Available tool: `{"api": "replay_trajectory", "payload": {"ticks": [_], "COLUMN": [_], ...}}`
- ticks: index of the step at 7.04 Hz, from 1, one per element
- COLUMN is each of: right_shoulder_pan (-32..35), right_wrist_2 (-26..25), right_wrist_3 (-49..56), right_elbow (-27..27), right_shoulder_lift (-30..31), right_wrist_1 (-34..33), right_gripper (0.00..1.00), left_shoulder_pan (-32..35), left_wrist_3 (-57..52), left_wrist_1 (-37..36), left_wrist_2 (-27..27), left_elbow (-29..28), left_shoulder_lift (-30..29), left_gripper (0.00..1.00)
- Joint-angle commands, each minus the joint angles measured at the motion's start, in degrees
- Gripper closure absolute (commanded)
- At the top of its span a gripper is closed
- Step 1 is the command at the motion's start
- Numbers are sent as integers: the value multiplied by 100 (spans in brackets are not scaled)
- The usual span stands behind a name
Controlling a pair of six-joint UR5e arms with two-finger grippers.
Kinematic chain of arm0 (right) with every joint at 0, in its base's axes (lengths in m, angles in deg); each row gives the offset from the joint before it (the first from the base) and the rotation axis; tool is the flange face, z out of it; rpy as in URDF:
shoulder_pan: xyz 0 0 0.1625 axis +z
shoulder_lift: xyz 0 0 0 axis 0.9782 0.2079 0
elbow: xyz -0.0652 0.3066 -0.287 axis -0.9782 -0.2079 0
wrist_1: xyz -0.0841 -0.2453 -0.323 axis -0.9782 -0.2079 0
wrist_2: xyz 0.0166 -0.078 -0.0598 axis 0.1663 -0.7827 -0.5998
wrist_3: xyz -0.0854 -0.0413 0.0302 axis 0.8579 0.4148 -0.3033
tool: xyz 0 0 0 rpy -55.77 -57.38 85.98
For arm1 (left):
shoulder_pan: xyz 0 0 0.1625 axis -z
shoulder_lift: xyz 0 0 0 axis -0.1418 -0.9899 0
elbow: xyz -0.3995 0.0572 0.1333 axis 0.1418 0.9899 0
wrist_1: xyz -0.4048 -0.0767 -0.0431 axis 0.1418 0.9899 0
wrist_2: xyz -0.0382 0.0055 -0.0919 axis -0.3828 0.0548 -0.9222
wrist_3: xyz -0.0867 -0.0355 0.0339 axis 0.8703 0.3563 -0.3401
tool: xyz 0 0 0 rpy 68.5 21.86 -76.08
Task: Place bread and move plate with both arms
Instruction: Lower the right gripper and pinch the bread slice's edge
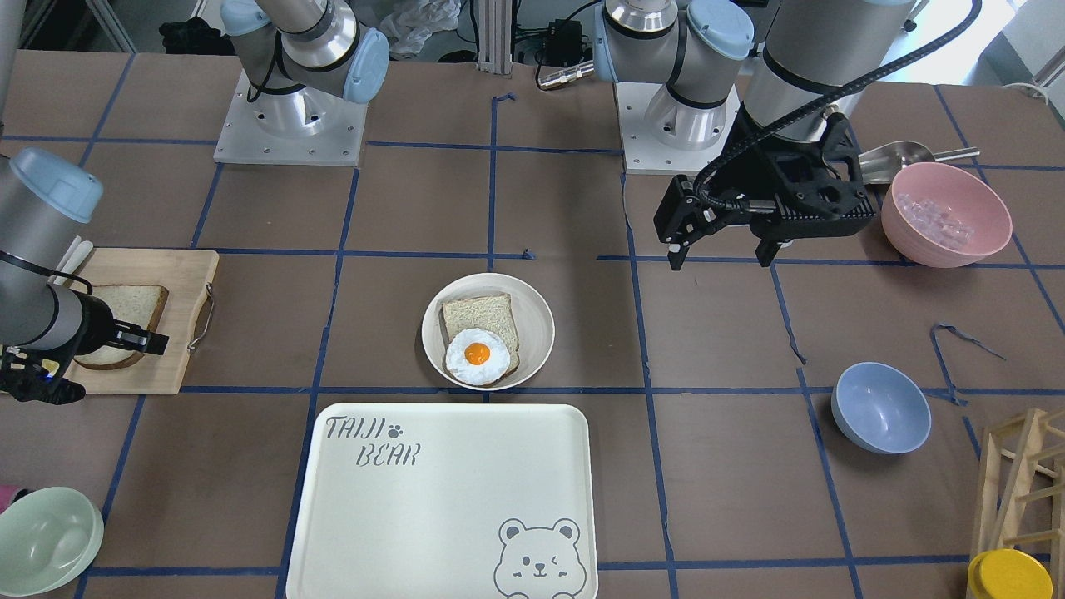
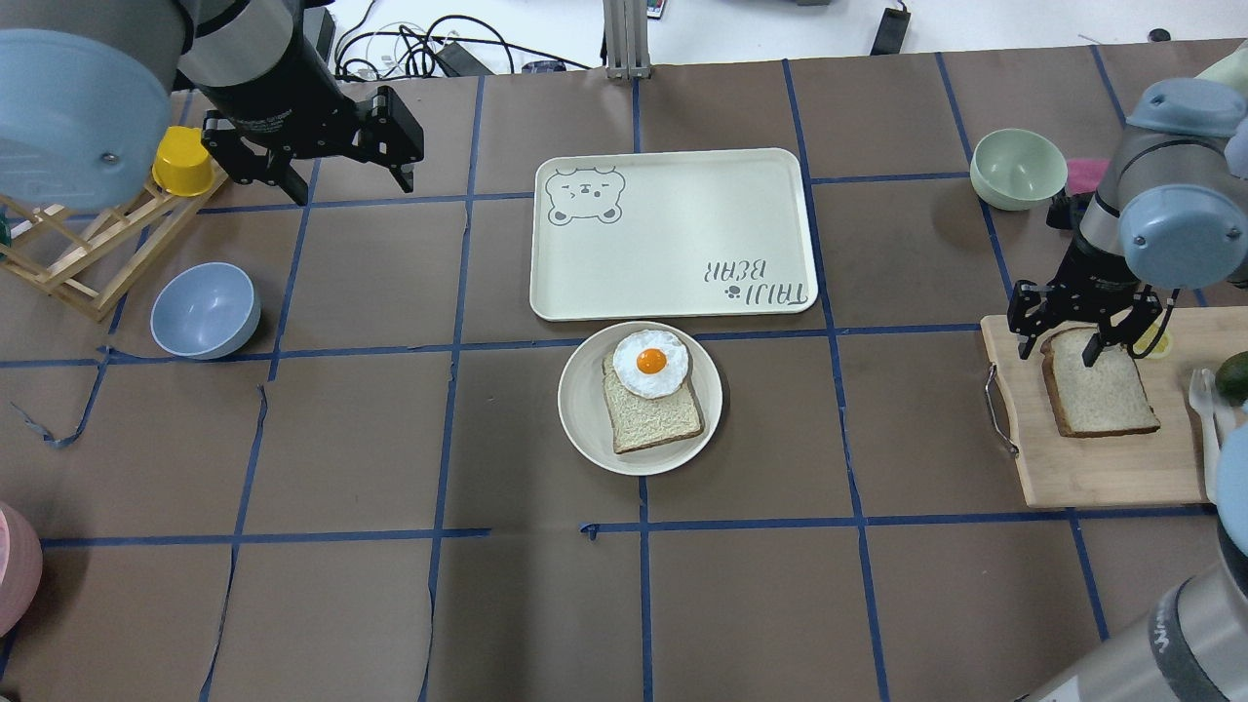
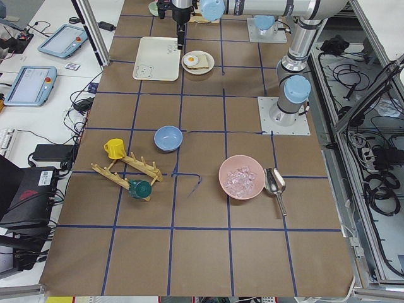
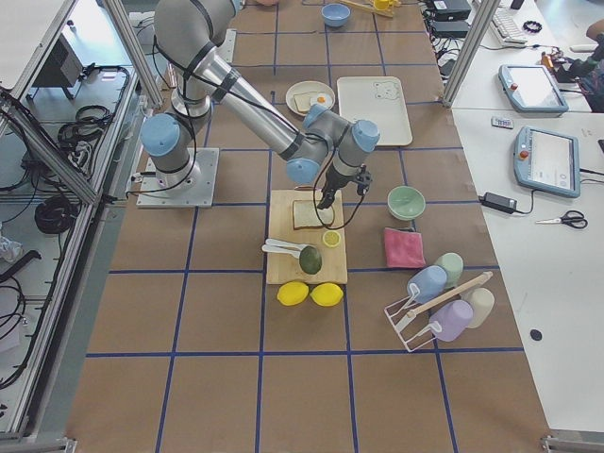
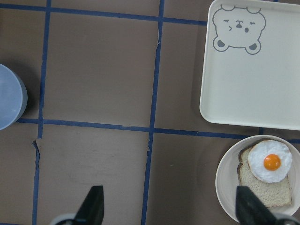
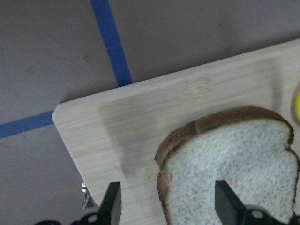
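With jaws apart, the right gripper (image 2: 1058, 353) hangs over the crust end of the bread (image 2: 1102, 395) on the board (image 2: 1102, 478), while the left gripper (image 2: 351, 185), likewise spread, hovers well away from the plate (image 2: 580, 421).

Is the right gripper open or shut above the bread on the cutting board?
Open. The right gripper shows its fingers spread apart above the bread, nothing clamped between them.

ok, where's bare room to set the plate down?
The bear-printed tray is wholly bare. Bare table lies between plate and blue bowl, and between plate and cutting board. Crowded: that board, with bread under the right gripper.
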Motion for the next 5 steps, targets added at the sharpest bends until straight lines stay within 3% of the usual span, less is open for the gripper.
{"api": "replay_trajectory", "payload": {"ticks": [1, 5], "right_shoulder_pan": [-18, -27], "right_wrist_2": [-28, -231], "right_wrist_3": [-102, -217], "right_elbow": [51, 130], "right_shoulder_lift": [-12, -12], "right_wrist_1": [6, 7], "right_gripper": [26, 54], "left_shoulder_pan": [-2, -2], "left_wrist_3": [-6, -42], "left_wrist_1": [-12, -21], "left_wrist_2": [1, 10], "left_elbow": [51, 87], "left_shoulder_lift": [41, 94], "left_gripper": [0, 0]}}
